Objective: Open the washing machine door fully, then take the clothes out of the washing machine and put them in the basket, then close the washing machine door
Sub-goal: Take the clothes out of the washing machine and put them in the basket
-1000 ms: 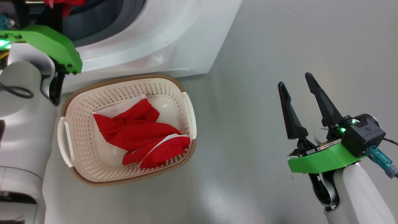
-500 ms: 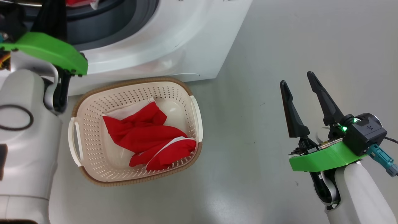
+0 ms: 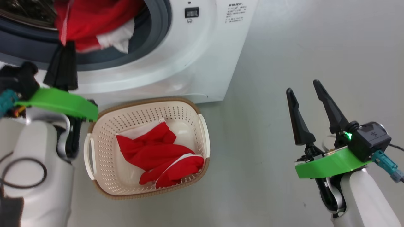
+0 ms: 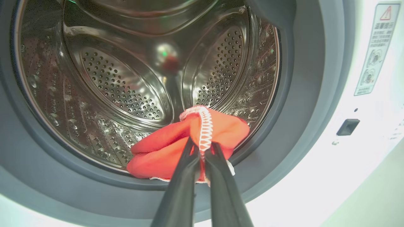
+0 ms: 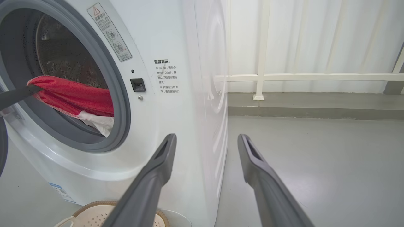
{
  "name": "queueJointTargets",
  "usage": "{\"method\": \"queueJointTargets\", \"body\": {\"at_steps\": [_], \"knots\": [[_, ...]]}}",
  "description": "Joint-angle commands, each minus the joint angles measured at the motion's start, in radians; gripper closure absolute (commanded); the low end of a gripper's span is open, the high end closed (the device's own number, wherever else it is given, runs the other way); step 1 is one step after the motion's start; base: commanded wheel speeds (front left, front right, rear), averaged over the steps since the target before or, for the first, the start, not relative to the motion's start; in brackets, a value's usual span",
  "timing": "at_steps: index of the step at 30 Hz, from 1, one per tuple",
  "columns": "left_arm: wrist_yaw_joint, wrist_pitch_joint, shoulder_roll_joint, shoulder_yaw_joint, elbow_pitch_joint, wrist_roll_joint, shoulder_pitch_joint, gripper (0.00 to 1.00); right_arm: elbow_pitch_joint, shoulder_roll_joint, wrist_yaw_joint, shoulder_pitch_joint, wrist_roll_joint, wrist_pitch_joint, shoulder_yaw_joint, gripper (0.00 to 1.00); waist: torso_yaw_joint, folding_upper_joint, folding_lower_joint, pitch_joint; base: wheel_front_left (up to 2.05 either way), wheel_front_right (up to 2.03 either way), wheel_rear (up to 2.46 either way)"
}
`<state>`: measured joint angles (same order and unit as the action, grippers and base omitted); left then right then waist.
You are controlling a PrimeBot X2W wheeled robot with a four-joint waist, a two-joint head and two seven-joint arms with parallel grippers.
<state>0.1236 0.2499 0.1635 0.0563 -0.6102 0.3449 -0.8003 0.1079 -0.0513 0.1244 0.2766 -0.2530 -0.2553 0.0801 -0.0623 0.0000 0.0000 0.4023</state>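
I am pinching a red garment at its white-stitched hem with my left gripper, the two fingers pressed together on the cloth. I am holding it at the lower lip of the washing machine opening, in front of the perforated drum. In the head view the garment is hanging over the grey ring above that gripper, and a white cloth piece is showing at its edge.

My right gripper is hovering over the bare floor, fingers spread wide and holding nothing. It is standing well apart from the basket.

Reading the machine: the right wrist view is showing a warning sticker with a red triangle beside the opening. Below it, a printed note is headed 温馨提示, and its smaller lines are too fine for me to read with confidence. A black latch slot is sitting next to that note. A blue label is showing low on the front, and I cannot make out its writing.

The basket is sitting on the floor just in front of the machine, with another red garment with white trim lying bunched inside. That cloth is covering much of the basket floor. In the right wrist view the basket is being cut off by the bottom edge.
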Motion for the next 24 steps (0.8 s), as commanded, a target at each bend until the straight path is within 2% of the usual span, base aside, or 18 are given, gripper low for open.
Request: {"method": "queueJointTargets", "body": {"at_steps": [1, 11, 24], "knots": [[0.003, 0.012, 0.03, -0.036, 0.039, -0.007, 0.032, 1.0, -0.019, 0.001, 0.006, -0.023, 0.005, -0.006, 0.02, 0.0, 0.011, 0.0, 0.0, -0.044, 0.0, 0.0, 0.0], [0.006, 0.012, 0.006, -0.054, 0.165, -0.012, 0.201, 1.0, -0.006, 0.001, 0.006, -0.055, -0.004, -0.006, 0.028, 0.0, 0.024, 0.0, 0.0, -0.107, 0.0, 0.0, 0.0], [0.007, 0.012, 0.009, -0.055, 0.288, 0.01, 0.37, 1.0, 0.006, 0.001, 0.006, -0.087, -0.026, -0.006, 0.029, 0.0, 0.019, 0.0, 0.0, -0.174, 0.0, 0.0, 0.0]]}}
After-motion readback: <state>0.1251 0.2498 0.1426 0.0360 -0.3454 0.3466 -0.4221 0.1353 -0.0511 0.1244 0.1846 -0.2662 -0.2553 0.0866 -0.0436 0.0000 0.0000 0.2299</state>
